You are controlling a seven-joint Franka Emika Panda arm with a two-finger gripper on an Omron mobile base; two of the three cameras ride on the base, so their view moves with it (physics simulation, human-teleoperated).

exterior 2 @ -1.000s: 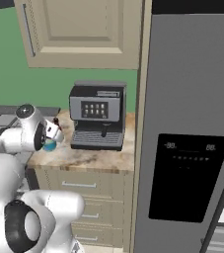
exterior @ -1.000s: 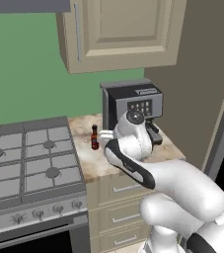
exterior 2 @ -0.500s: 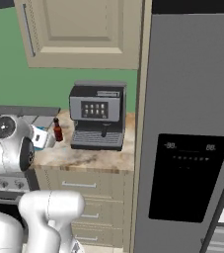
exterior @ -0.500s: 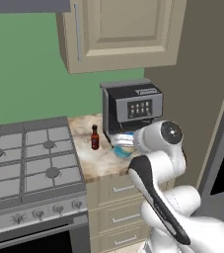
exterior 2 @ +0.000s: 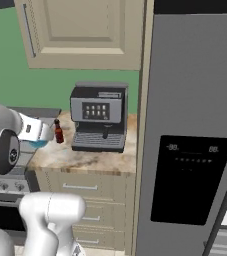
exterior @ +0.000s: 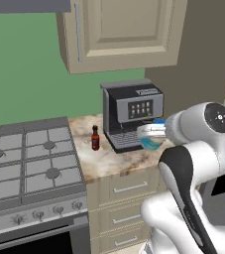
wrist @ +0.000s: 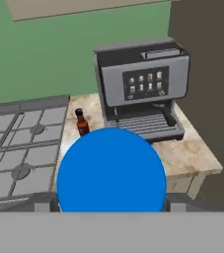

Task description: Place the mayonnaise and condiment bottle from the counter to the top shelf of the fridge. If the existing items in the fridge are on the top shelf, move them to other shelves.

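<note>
Left base view, left to right: gas stove (exterior: 27, 163) fills the lower left. Small dark condiment bottle (exterior: 95, 138) stands upright on the marble tabletop (exterior: 109, 166), between the stove and the coffee machine (exterior: 132, 114), at frame centre. Pincer (exterior: 151, 136) at centre right, in front of the coffee machine, clenched on the mayonnaise jar (exterior: 153, 141), blue part visible, raised off the tabletop.

Hand view: blue round lid of the jar covers the lower centre; bottle just above it, upper left of the lid.

Right base view: fridge (exterior 2: 195, 135), open at the right edge, occupies the right half.
</note>
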